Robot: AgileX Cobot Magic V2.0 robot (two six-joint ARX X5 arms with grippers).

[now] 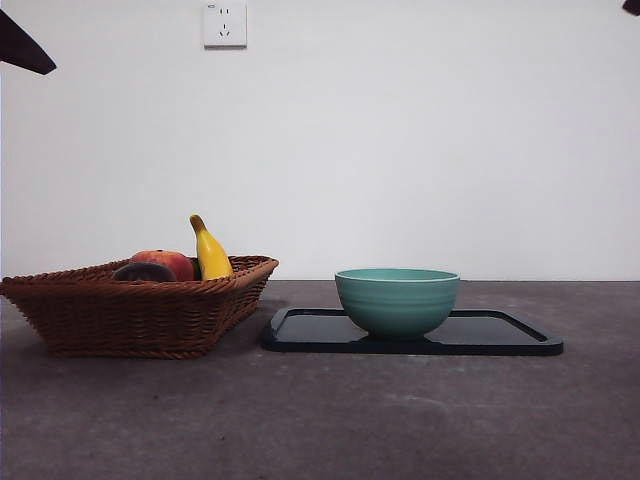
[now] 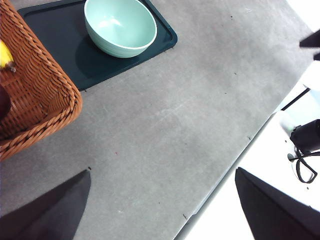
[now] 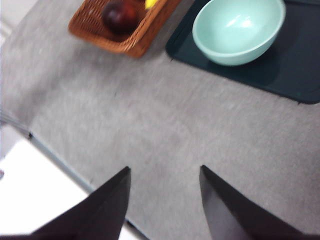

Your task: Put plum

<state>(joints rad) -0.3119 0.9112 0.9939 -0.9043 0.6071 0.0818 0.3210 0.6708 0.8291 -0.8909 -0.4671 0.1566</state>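
Judging from both wrist views, I see the plum (image 3: 120,16) in the basket (image 3: 95,35) at upper left, nearer my left gripper (image 2: 160,200), both grippers' jaws spread and empty.

1. Left gripper (image 2: 161,200): jaws spread wide apart, nothing between them, held high over the table surface, looking down at an angle.
2. Right gripper (image 3: 165,200): jaws parted with a narrower gap, nothing held, also raised above the table.
3. Front view: only a black tip at each top corner, one at the left edge (image 1: 22,47), one at the right (image 1: 632,6). Neither arm is down at the table.
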